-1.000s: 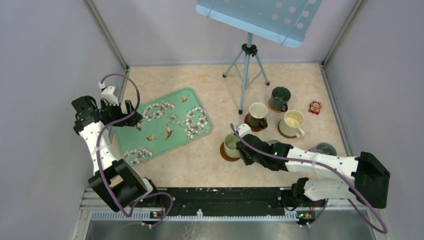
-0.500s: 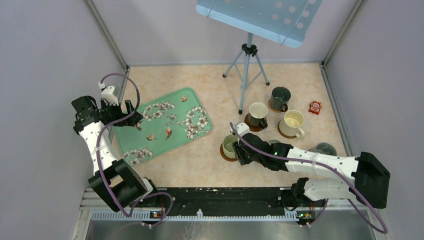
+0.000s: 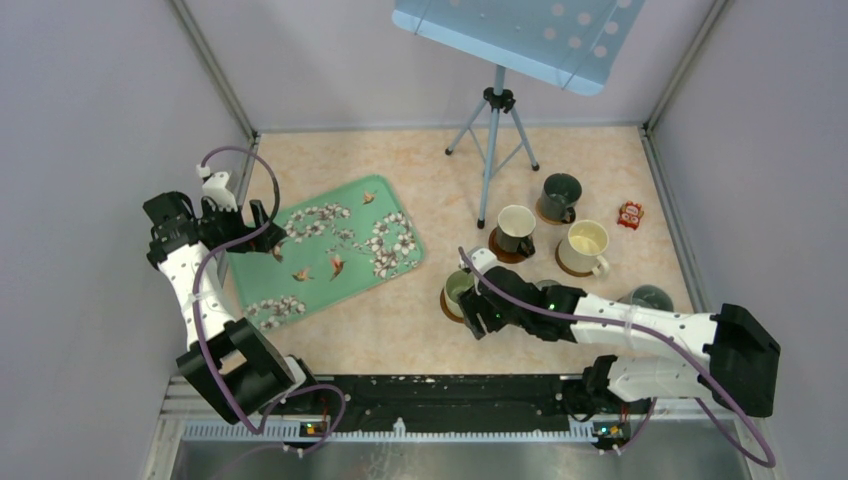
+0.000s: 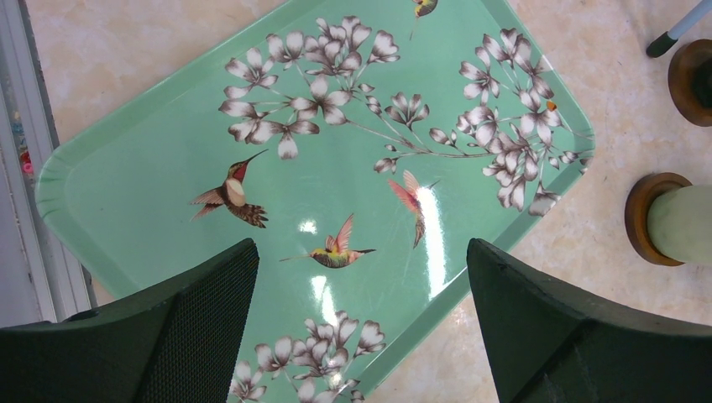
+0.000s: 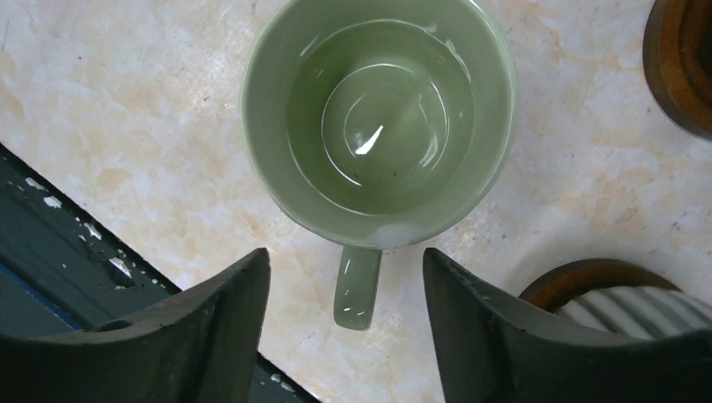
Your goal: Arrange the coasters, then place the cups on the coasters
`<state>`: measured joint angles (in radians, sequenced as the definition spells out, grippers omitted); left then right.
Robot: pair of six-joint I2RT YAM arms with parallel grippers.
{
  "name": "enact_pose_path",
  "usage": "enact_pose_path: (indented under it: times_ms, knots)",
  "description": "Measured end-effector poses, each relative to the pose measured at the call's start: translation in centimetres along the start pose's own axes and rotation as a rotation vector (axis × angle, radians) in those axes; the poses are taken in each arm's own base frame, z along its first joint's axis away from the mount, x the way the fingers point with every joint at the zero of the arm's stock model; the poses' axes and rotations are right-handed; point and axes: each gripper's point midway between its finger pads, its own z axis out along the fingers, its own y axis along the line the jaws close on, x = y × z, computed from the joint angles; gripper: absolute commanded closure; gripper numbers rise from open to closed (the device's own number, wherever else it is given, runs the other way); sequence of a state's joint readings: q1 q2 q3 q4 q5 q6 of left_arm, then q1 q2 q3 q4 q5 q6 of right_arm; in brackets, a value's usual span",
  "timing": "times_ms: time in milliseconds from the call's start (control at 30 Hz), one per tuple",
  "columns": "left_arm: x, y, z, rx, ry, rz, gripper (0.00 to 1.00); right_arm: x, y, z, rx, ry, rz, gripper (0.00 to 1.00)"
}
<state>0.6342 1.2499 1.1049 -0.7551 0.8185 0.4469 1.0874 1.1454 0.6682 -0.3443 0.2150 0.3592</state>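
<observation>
The pale green cup (image 5: 378, 117) stands upright on a brown coaster (image 3: 446, 306) in front of the right arm. My right gripper (image 5: 346, 285) is open, its jaws on either side of the cup's handle (image 5: 357, 290) without touching it. A ribbed grey cup (image 5: 638, 306) on its coaster (image 5: 588, 277) sits just beside it. Further back, the dark cup with cream inside (image 3: 516, 228), the dark green-grey cup (image 3: 560, 195) and the cream-white cup (image 3: 584, 245) each rest on a coaster. My left gripper (image 4: 361, 277) hangs open over the tray.
A green floral tray (image 3: 330, 250) lies on the left half of the table. A tripod (image 3: 492, 130) holding a blue perforated panel (image 3: 520, 35) stands at the back. A small red packet (image 3: 630, 214) lies far right. A grey-blue cup (image 3: 650, 297) sits partly behind the right arm.
My right gripper has opened and let go of the pale green cup's handle, shifting slightly left and toward the near edge. The cup stays on its coaster. The left arm has not moved.
</observation>
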Motion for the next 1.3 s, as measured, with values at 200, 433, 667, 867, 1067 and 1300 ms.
enact_pose_path:
  times_ms: [200, 433, 667, 867, 1067, 1300]
  knots:
    - [0.0, -0.1, 0.0, 0.004, -0.002, 0.000, 0.01, -0.1, -0.5, -0.6, -0.001, 0.036, -0.007, 0.13]
    - [0.1, -0.2, 0.2, 0.013, 0.003, 0.000, 0.01, -1.8, -0.9, -1.7, -0.020, 0.047, -0.040, 0.11]
    - [0.7, -0.9, 1.7, 0.041, 0.054, 0.048, 0.01, -6.0, -0.8, -3.5, -0.111, -0.006, -0.083, 0.11]
    - [2.6, -2.9, 4.7, 0.107, 0.164, 0.121, 0.01, -9.2, -2.7, -4.8, -0.218, -0.019, -0.101, 0.16]
    - [7.1, -7.4, 8.2, 0.259, 0.327, 0.255, 0.01, -8.5, -5.9, -4.7, -0.312, 0.049, 0.007, 0.16]
    - [14.6, -11.9, 8.8, 0.381, 0.525, 0.445, 0.08, -8.2, -5.5, -5.3, -0.381, 0.055, 0.017, 0.16]
